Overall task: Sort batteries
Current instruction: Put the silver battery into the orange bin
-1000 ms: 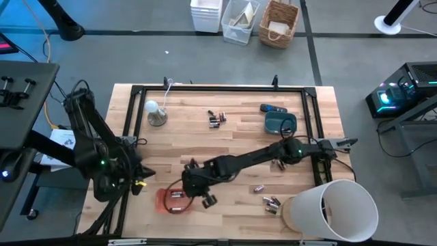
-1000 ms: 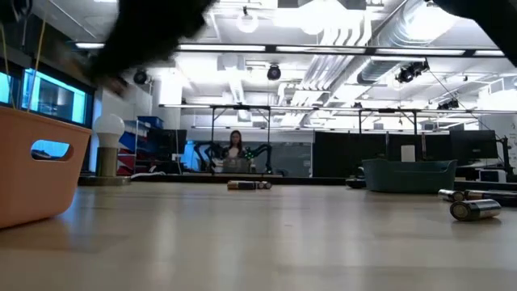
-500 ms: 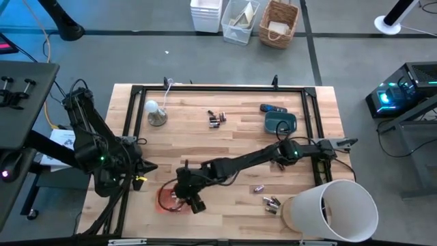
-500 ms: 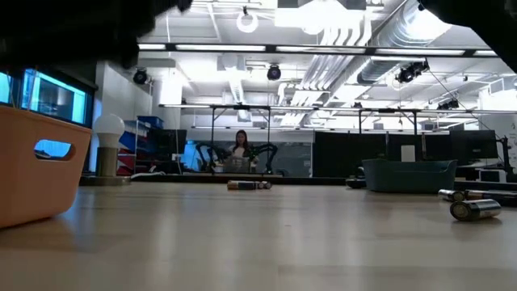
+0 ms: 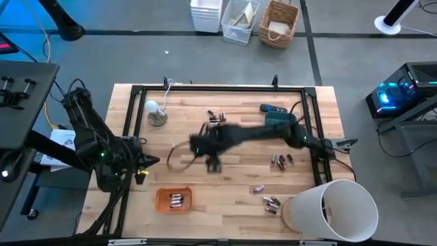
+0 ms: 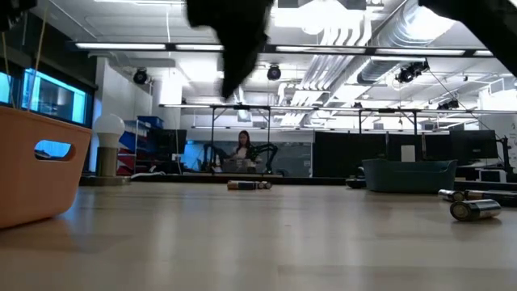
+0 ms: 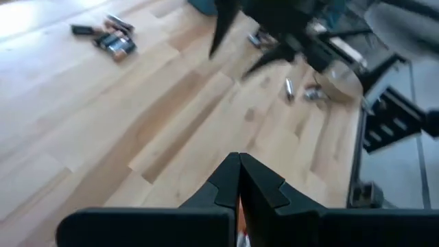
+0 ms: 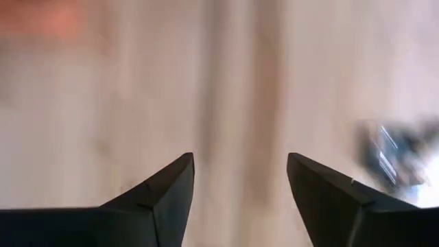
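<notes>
Bright, even ceiling lights illuminate the wooden surface; the right arm smears with motion blur, and the right wrist view is soft.

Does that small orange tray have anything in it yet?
Yes. In the high view the small orange tray near the table's front edge holds a few batteries, lying flat.

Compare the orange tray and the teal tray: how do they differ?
The orange tray sits at the table's near edge, left of centre; the teal tray sits toward the far right. The orange one holds batteries; the teal one's contents can't be made out. Both are small, shallow, and rest flat on the wood.
</notes>
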Tool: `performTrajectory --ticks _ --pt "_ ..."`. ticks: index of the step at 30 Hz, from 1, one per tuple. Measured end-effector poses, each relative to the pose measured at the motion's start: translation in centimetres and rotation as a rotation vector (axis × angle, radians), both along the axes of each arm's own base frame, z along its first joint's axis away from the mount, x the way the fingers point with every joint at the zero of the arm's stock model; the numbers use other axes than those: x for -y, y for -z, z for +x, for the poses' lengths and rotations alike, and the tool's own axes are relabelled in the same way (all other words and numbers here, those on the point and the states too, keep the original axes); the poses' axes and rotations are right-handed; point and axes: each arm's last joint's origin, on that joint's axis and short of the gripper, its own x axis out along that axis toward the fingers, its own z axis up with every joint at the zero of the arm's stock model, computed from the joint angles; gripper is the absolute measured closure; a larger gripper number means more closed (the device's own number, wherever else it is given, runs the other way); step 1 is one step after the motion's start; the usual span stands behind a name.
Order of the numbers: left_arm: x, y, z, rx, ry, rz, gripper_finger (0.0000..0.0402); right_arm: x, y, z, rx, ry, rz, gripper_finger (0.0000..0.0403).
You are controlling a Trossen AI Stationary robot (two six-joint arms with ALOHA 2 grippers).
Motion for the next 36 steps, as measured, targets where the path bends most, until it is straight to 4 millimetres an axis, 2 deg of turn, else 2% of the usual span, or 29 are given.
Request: performTrajectory --ticks 3,8,11,13,15,17,21,26,28,30,33,36 --pt "-0.7 -0.2 0.4 0.012 -0.049 -0.013 0.0401 4.6 -0.9 -1.1 -0.061 0.058 -0.013 0.0191" --pt "-0.9 -1.0 1.9 0.070 -0.039 0.016 0.0401 12.7 -3.4 -3.0 -0.001 0.197 -0.017 0.0213" --pt "-1.0 -1.6 3.2 0.119 -0.027 0.075 0.0401 17.4 -3.7 -4.5 0.016 0.306 0.062 0.0219" --pt "-1.6 -1.9 4.1 0.140 -0.064 0.131 0.0402 19.6 -3.5 -5.5 0.004 0.335 0.121 0.0219" --pt "-2.7 -2.1 4.8 0.153 -0.141 0.170 0.0401 20.7 -2.9 -6.1 -0.014 0.331 0.169 0.0219" --pt "-4.1 -2.2 5.5 0.150 -0.232 0.180 0.0401 21.0 -2.1 -6.8 -0.047 0.297 0.225 0.0219" --pt "-7.0 -2.4 6.3 0.123 -0.357 0.178 0.0401 19.9 0.7 -8.8 -0.103 0.216 0.286 0.0219" --pt "-10.1 -3.5 7.7 0.150 -0.378 0.208 0.0401 17.3 2.6 -14.1 -0.105 0.271 0.314 0.0219" --pt "-11.4 -4.0 8.2 0.175 -0.391 0.241 0.0401 16.0 2.5 -16.4 -0.065 0.375 0.277 0.0219" --pt "-12.8 -4.4 8.7 0.194 -0.383 0.267 0.0401 14.5 2.5 -18.6 -0.059 0.566 0.271 0.0219" --pt "-15.4 -4.7 9.2 0.204 -0.320 0.293 0.0401 11.6 4.1 -21.3 -0.122 0.825 0.314 0.0219" --pt "-18.1 -4.7 9.4 0.214 -0.234 0.294 0.0401 8.6 5.7 -22.8 -0.164 1.003 0.352 0.0219"
